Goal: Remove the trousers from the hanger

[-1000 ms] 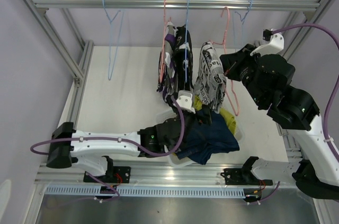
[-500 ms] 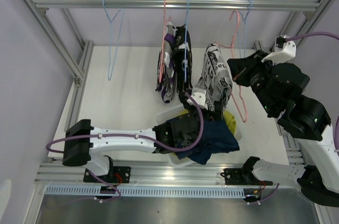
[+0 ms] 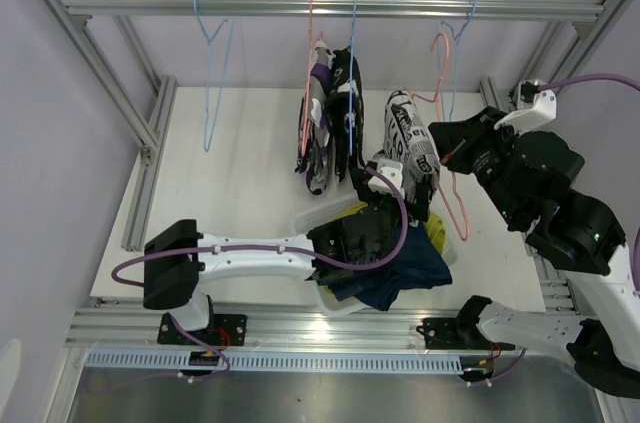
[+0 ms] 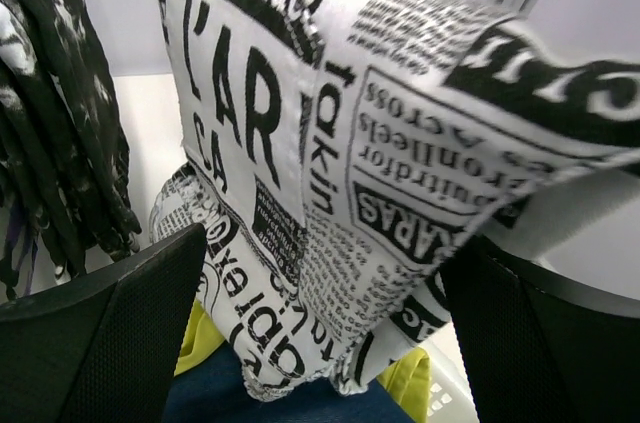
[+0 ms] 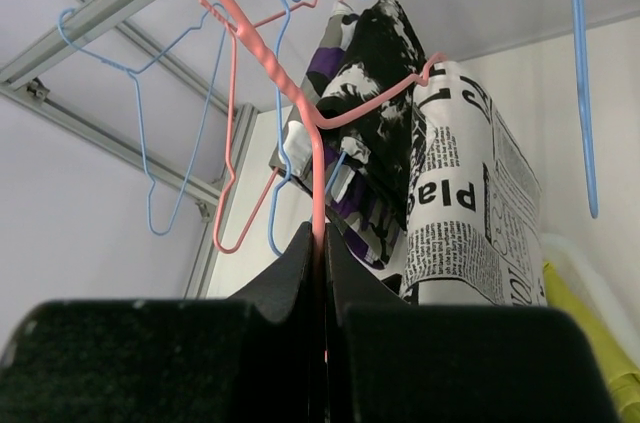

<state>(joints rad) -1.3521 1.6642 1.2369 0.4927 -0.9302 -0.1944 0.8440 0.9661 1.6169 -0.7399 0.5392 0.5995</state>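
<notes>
Right gripper: jaws pinched tight on the thin pink wire hanger, whose stem rises straight above the fingertips.
Newsprint-patterned grey-white fabric trousers: draped from that hanger's far arm, hanging down between the fingers of the left gripper, whose jaws are spread wide.
White plastic tub, below the left gripper: holds plain navy trousers and plain yellow trousers.

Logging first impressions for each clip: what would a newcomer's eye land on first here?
The newsprint trousers draped over a pink hanger, right of centre: the right gripper is shut on the hanger's wire, and the left gripper stands open with a finger on each side of the hanging cloth. Just below, navy trousers and yellow trousers lie heaped near the front edge of the table.
</notes>
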